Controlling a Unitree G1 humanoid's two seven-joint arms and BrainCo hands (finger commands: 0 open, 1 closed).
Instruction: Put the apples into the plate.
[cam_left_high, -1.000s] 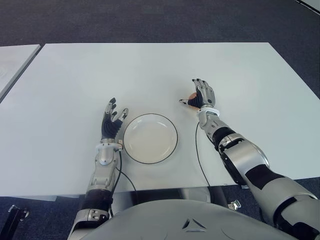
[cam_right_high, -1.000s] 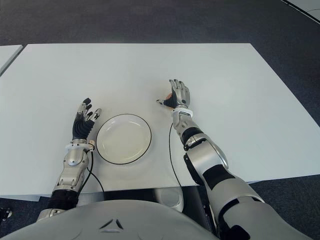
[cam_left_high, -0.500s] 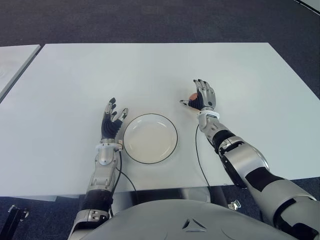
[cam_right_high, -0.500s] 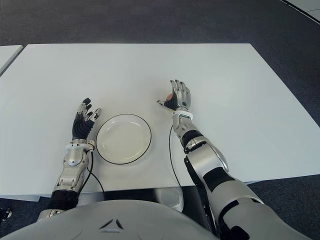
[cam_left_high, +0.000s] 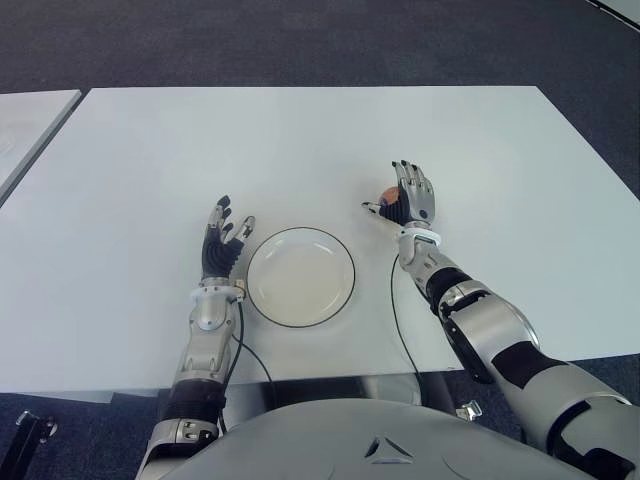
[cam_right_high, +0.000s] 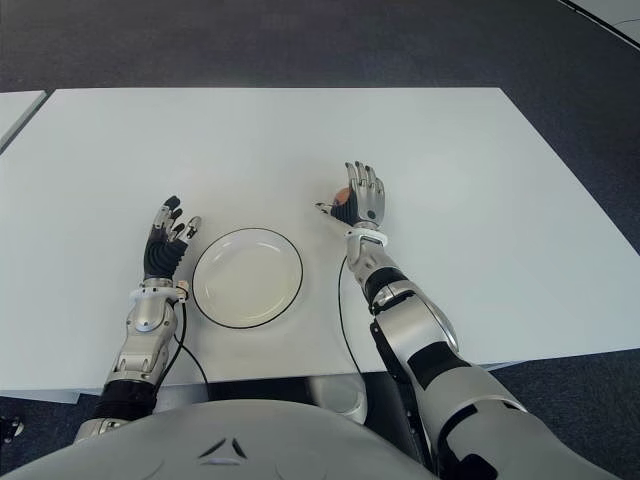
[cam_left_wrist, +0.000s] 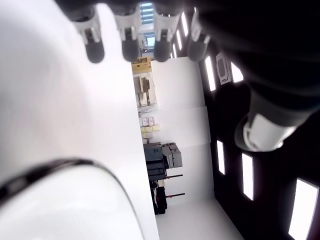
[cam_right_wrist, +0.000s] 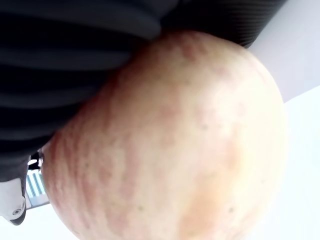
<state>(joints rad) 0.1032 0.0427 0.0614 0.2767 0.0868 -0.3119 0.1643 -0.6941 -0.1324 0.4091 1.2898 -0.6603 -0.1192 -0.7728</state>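
A reddish-yellow apple (cam_left_high: 387, 194) sits on the white table (cam_left_high: 300, 140), right of the plate and a little beyond it. My right hand (cam_left_high: 410, 197) stands beside it, on its right, palm against the fruit, fingers stretched and thumb out to the left, not closed around it. In the right wrist view the apple (cam_right_wrist: 175, 140) fills the picture under the dark palm. The white plate (cam_left_high: 300, 277) with a dark rim holds nothing. My left hand (cam_left_high: 225, 240) shows just left of the plate, fingers spread and holding nothing; its fingertips (cam_left_wrist: 127, 35) appear in the left wrist view.
A second white table (cam_left_high: 25, 125) shows at the far left, across a narrow gap. Dark carpet (cam_left_high: 300, 40) lies beyond the far edge. A black cable (cam_left_high: 395, 310) runs along my right forearm over the table.
My right hand has shifted slightly to the right and toward me at the apple, with the forearm swinging more upright. The left hand and plate have not moved.
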